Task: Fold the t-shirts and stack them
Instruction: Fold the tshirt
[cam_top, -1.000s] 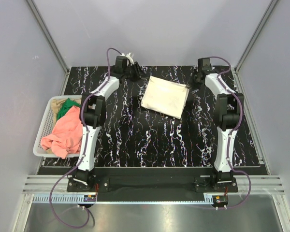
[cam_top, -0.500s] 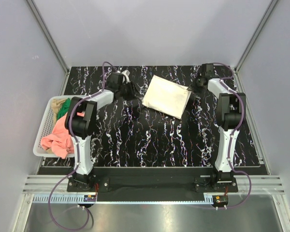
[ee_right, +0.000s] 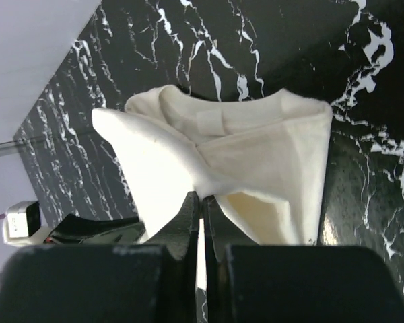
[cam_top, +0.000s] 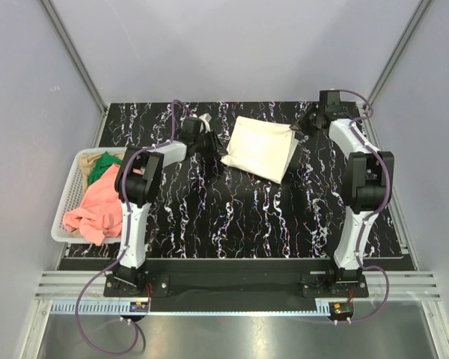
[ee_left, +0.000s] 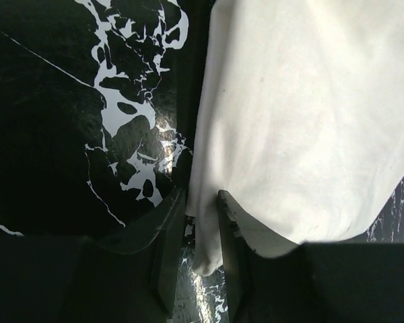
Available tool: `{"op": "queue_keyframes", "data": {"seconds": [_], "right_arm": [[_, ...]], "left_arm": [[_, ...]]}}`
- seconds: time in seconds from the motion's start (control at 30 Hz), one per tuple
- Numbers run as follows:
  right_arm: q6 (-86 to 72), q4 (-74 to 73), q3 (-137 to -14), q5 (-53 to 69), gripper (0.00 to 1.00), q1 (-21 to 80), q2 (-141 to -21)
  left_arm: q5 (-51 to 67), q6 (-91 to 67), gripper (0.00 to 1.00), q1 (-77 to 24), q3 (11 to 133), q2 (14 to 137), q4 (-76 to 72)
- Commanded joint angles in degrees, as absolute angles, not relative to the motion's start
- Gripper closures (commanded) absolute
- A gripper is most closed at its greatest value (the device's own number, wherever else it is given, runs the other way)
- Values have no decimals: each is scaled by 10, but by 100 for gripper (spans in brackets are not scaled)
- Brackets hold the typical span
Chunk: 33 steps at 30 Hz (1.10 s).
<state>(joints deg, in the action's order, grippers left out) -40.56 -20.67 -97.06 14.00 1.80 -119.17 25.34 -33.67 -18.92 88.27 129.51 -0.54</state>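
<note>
The cream shirt (cam_top: 258, 147) is being pinched at two o'clock by the right gripper (ee_right: 202, 202); the left gripper is part open at nine o'clock.

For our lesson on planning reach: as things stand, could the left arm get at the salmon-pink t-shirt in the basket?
Probably yes. The left gripper is part open at an edge of the cream t-shirt and holds nothing. The salmon-pink t-shirt lies uncovered atop the basket, beside that arm.
</note>
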Motion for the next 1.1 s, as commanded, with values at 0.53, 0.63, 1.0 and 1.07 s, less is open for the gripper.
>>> {"op": "queue_keyframes", "data": {"seconds": [0.53,0.63,1.0,1.07], "right_arm": [[-401,-103,-839,107,76,-25,-1168],[-370,-103,-821,109,54,-25,-1126],[-265,-148,-857,241,36,-40,-1189],[-258,-155,-878,268,38,-52,-1222]], "left_arm": [[291,-313,59,-188,939,1257,51],[253,-291,56,-187,956,1227,100],[217,-311,55,-186,952,1207,214],[207,-319,55,-187,927,1191,230]]}}
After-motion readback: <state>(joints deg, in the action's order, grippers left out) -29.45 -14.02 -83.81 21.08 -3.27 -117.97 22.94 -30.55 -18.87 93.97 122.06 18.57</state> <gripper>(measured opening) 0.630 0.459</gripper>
